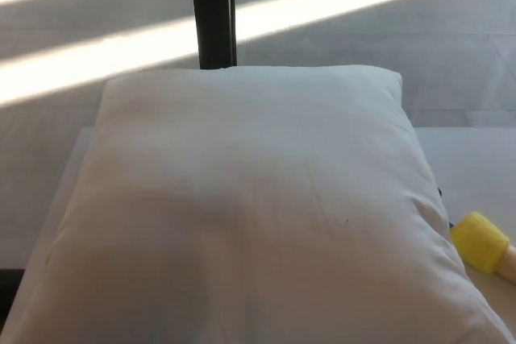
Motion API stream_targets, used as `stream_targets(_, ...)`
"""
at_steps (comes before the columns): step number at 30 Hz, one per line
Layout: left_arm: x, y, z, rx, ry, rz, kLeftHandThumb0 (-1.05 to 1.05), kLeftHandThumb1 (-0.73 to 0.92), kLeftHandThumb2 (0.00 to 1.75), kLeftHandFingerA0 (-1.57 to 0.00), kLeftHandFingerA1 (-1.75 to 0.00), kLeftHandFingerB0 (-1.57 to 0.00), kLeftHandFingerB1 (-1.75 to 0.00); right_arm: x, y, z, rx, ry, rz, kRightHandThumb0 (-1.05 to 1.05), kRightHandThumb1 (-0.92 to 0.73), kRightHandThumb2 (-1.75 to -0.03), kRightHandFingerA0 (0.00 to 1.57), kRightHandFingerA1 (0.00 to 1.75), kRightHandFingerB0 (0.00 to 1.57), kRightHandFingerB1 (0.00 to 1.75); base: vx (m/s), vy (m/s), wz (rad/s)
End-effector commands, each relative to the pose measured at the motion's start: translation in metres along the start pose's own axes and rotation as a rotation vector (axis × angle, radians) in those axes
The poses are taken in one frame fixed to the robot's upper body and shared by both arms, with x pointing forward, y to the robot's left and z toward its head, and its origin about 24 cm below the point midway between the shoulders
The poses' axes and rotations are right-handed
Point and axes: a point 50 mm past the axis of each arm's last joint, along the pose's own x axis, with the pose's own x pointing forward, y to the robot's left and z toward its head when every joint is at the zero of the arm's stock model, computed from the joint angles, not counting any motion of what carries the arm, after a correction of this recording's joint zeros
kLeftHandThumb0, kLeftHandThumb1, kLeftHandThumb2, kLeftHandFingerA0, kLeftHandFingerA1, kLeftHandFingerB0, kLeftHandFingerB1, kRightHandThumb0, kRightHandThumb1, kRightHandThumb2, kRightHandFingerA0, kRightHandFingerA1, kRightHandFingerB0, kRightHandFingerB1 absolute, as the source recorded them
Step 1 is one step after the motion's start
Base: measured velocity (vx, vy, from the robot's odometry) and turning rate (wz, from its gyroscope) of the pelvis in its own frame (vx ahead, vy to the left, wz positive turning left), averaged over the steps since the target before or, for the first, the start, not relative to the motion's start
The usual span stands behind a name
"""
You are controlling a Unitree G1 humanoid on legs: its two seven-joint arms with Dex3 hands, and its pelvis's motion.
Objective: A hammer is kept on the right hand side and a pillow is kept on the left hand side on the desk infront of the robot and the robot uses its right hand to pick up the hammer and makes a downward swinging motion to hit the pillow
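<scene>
Neither hand shows on my head camera right now, left or right, so I have no way to say how their fingers are set or whether either one is carrying anything.

What I do see is the pillow [250, 215], a large off-white one that fills most of my view. It lies flat on the pale desk [476, 167], with its far edge toward the top of the picture and its near edge running out of the bottom. Its cloth looks smooth, with a few faint creases near the right side.

The hammer [484, 245] sits at the pillow's right edge, low in the picture. I can make out only its yellow head and a short pale stretch beyond it, cut off by the right border. The head lies just beside the pillow's side, possibly touching it; I cannot tell for certain.

Behind the pillow a dark upright post [213, 12] rises out of the top of the view. Beyond it the grey floor [97, 6] is crossed by bright bands of sunlight.
</scene>
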Motion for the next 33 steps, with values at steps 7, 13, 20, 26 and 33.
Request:
stream_targets(7, -0.003, 0.018, 0.014, -0.199, -0.089, -0.025, -0.65, 0.75, 0.63, -0.58, -0.52, -0.48, -0.43, 0.000, -0.023, 0.022, 0.209, -0.109, -0.009, -0.67, -0.62, -0.93, 0.20, 0.59, 0.10, 0.44, 0.00, 0.000, 0.00)
stream_targets(13, -0.003, 0.019, 0.011, -0.231, -0.083, -0.015, -0.64, 0.73, 0.62, -0.60, -0.54, -0.52, -0.45, -0.001, -0.024, 0.021, 0.215, -0.103, -0.013, -0.67, -0.62, -0.93, 0.23, 0.59, 0.11, 0.43, 0.00, 0.000, 0.00)
stream_targets(20, -0.004, 0.020, 0.010, -0.214, -0.081, -0.017, -0.63, 0.76, 0.63, -0.60, -0.52, -0.50, -0.43, -0.002, -0.024, 0.021, 0.229, -0.102, -0.003, -0.67, -0.61, -0.91, 0.19, 0.59, 0.11, 0.43, 0.00, 0.000, 0.00)
stream_targets(26, -0.004, 0.020, 0.009, -0.225, -0.077, -0.018, -0.63, 0.75, 0.63, -0.59, -0.52, -0.49, -0.43, -0.001, -0.027, 0.020, 0.202, -0.099, -0.020, -0.69, -0.62, -0.93, 0.18, 0.59, 0.08, 0.43, 0.00, 0.000, 0.00)
stream_targets(33, -0.007, 0.027, 0.007, -0.217, -0.101, -0.012, -0.67, 0.75, 0.63, -0.59, -0.54, -0.51, -0.43, -0.006, -0.031, 0.028, 0.248, -0.171, -0.047, -0.63, -0.61, -0.90, 0.23, 0.60, 0.14, 0.43, 0.00, 0.000, 0.00)
